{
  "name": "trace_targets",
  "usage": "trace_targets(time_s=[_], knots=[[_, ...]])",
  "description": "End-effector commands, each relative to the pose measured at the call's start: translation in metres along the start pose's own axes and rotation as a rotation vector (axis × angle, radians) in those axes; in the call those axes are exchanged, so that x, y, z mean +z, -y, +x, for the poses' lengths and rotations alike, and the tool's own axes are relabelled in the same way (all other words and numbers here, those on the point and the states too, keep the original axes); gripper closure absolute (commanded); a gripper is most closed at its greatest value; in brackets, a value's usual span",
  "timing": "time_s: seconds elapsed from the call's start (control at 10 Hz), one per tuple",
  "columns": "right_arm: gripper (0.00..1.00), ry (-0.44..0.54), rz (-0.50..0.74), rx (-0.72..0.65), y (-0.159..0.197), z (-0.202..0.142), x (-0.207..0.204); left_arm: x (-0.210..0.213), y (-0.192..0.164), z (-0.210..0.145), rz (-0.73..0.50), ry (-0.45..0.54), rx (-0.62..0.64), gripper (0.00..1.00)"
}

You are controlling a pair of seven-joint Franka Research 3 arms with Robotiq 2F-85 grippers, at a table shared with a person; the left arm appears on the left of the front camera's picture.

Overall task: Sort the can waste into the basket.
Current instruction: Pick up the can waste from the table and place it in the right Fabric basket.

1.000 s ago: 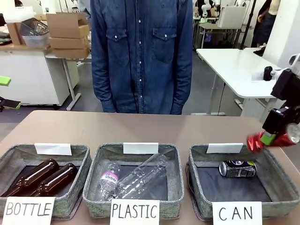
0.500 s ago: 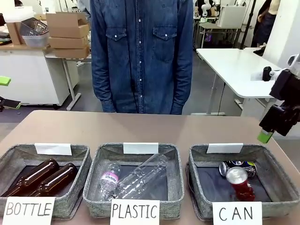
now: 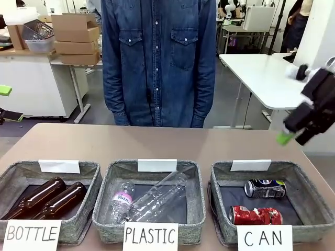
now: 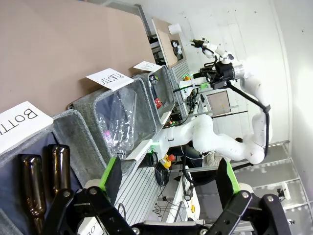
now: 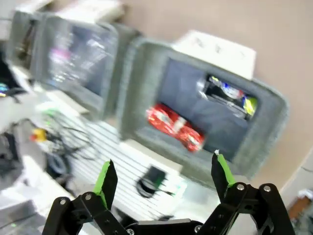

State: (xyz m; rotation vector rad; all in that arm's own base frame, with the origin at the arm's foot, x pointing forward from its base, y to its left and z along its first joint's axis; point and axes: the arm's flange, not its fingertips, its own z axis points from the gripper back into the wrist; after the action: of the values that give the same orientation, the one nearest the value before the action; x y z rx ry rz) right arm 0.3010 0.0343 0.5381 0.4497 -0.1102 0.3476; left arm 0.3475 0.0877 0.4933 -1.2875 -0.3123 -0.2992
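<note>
Brown table (image 3: 157,141); basket (image 3: 309,204) holds two cans (image 3: 255,215); right gripper (image 5: 164,178) wide open, empty.

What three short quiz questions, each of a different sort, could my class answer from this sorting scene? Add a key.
1. True or false: the red can lies inside the CAN basket.
2. Multiple choice: what lies behind it, nearer the person? A the black-blue can; B a brown bottle; C a plastic bottle.
3. Fill in: the right gripper, above the basket's far right corner, has its fingers ____.

Key: 1 true; 2 A; 3 open, holding nothing.
</note>
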Motion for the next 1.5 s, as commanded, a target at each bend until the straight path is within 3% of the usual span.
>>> trace_targets(time_s=[0.0,0.1,0.2,0.3,0.4,1.4], knots=[[0.0,0.395,0.682,-0.179,0.015,0.011,0.026,0.001,0.001,-0.001,-0.003,-0.008,-0.014,0.0],[0.0,0.436,0.899,-0.257,0.02,0.013,0.03,0.001,0.001,-0.001,-0.003,-0.008,-0.014,0.0],[0.0,0.476,0.948,-0.399,0.023,0.019,0.028,0.001,0.001,-0.001,-0.003,-0.008,-0.014,0.0],[0.0,0.515,0.879,-0.41,0.022,0.024,0.02,0.001,0.001,-0.001,-0.003,-0.008,-0.014,0.0],[0.0,0.192,0.442,-0.173,0.022,0.011,0.038,0.001,0.001,-0.001,-0.003,-0.008,-0.014,0.0],[0.0,0.192,0.442,-0.173,0.022,0.011,0.038,0.001,0.001,-0.001,-0.003,-0.008,-0.014,0.0]])
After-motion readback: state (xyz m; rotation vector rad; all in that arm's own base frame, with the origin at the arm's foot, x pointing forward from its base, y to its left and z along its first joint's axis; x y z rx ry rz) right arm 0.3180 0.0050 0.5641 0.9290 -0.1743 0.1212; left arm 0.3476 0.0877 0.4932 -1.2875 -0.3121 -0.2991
